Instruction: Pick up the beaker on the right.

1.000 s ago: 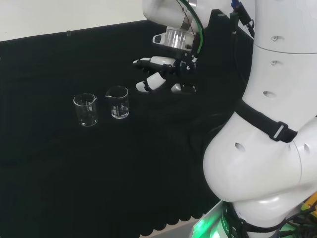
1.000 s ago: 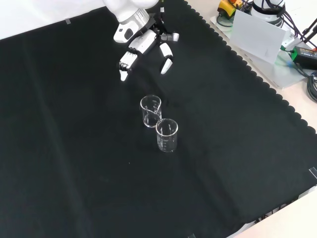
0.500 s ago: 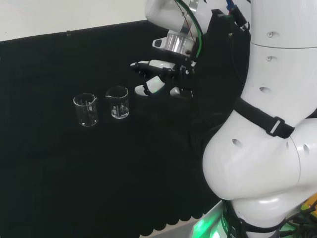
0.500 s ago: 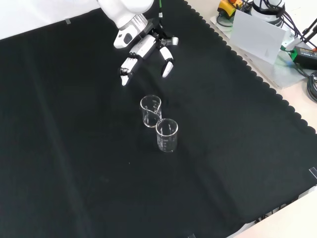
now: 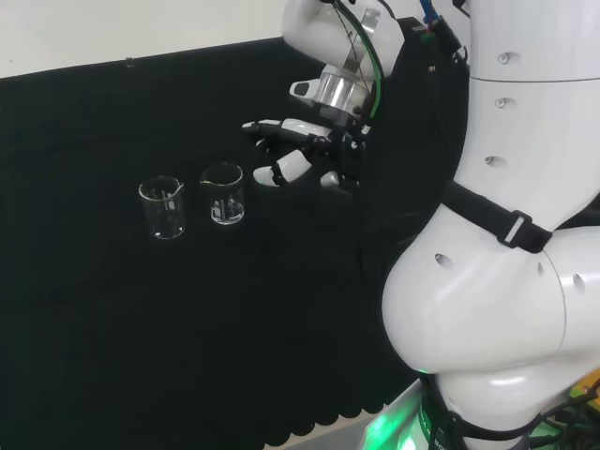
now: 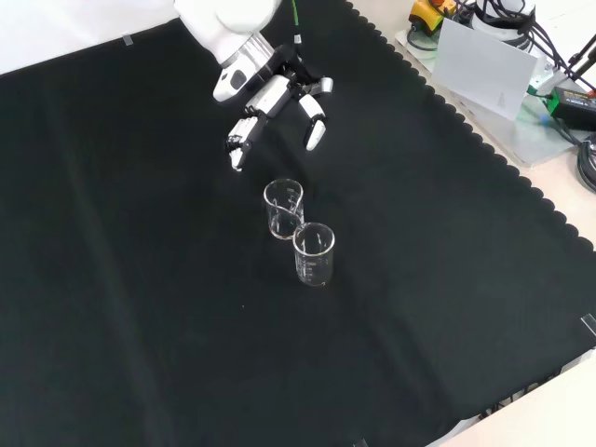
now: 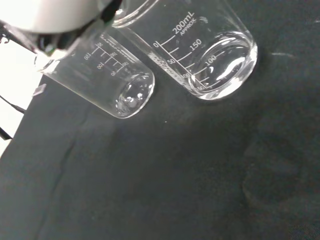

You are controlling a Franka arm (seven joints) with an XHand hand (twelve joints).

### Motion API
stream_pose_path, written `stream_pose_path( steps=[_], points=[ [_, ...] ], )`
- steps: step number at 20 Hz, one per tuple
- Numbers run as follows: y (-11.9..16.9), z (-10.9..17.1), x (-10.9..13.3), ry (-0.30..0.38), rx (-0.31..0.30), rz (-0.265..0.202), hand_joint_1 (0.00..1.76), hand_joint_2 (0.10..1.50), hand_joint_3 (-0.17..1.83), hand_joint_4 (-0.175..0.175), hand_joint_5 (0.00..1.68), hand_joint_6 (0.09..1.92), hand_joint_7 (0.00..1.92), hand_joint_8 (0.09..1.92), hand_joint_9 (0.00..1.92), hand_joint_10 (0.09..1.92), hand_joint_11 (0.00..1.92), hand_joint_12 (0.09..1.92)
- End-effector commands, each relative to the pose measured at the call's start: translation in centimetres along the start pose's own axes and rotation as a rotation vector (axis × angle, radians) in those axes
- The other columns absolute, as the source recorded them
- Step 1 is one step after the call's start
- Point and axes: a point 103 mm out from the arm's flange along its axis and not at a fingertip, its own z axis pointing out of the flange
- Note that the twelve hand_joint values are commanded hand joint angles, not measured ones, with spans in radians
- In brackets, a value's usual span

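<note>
Two clear glass beakers stand upright close together on the black cloth. In the head view the right-hand beaker (image 5: 223, 193) sits beside the left-hand beaker (image 5: 162, 207). In the front view they stand one behind the other: one beaker (image 6: 283, 208) nearer the hand, the other beaker (image 6: 314, 253) nearer the camera. The hand (image 5: 302, 155) hovers just right of the right-hand beaker in the head view, apart from it. Its fingers are spread and relaxed, holding nothing. From the front, the hand (image 6: 273, 102) hangs above the pair. The wrist view has both beakers close: the larger-looking beaker (image 7: 210, 55) and the smaller-looking beaker (image 7: 107, 80).
The arm's big white links (image 5: 506, 234) stand at the right of the head view. Off the cloth's far right edge in the front view lie a white box (image 6: 489, 65) and cables (image 6: 568, 93). Bare black cloth (image 6: 140, 307) surrounds the beakers.
The hand has moved a little closer to the beakers: leftward in the head view, downward in the front view. The beakers have not moved.
</note>
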Motion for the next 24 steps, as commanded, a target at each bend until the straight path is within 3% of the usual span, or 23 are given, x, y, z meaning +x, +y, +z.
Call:
stream_pose_path(
  steps=[1, 9, 24],
  points=[
    [0.4, 0.5, 0.1, 0.035, -0.002, -0.016, 0.87, 0.36, 1.12, -0.072, 0.17, 0.09, 0.06, 0.56, 0.19, 0.68, 0.00, 1.19],
    [1.2, 2.2, -0.3, 0.115, -0.003, -0.039, 0.88, 0.35, 1.12, -0.076, 0.20, 0.09, 0.07, 0.57, 0.18, 0.67, 0.00, 1.18],
    [2.2, 3.6, -0.5, 0.150, -0.016, -0.075, 0.89, 0.35, 1.12, -0.067, 0.20, 0.09, 0.05, 0.57, 0.14, 0.66, 0.00, 1.10]
  ],
)
